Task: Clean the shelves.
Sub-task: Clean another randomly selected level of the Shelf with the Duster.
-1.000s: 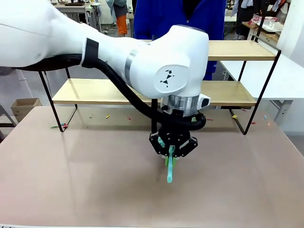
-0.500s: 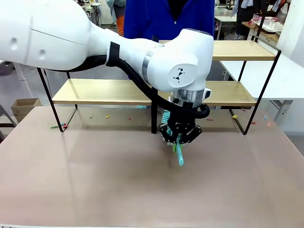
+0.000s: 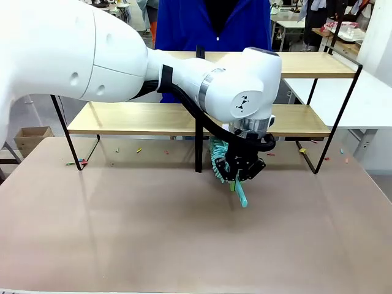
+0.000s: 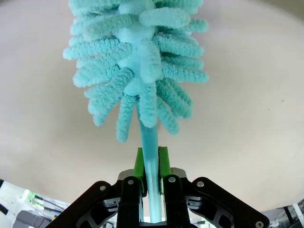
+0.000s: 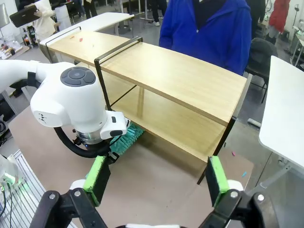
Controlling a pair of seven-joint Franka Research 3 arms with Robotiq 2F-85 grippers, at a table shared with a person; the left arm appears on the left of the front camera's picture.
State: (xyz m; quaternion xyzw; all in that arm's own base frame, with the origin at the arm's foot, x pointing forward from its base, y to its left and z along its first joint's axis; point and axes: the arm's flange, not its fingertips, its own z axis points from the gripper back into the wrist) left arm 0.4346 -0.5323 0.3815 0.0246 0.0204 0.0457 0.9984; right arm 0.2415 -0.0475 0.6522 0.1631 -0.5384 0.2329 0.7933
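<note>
**Duster gripped, head pointed at the shelves**

My left hand (image 3: 241, 173) was clenched tight on the thin handle of the teal duster (image 3: 218, 160). The green pads pinched it from both sides, so the fluffy head stuck out ahead of the fingers; I judged that would let it sweep a board without my wrist fouling the frame. The head hung low over the bench (image 3: 110, 233), reaching in under the lower shelf, beside the black centre post (image 3: 198, 153). My right hand (image 5: 156, 185) hovered well back, spread wide and holding nothing.
</note>
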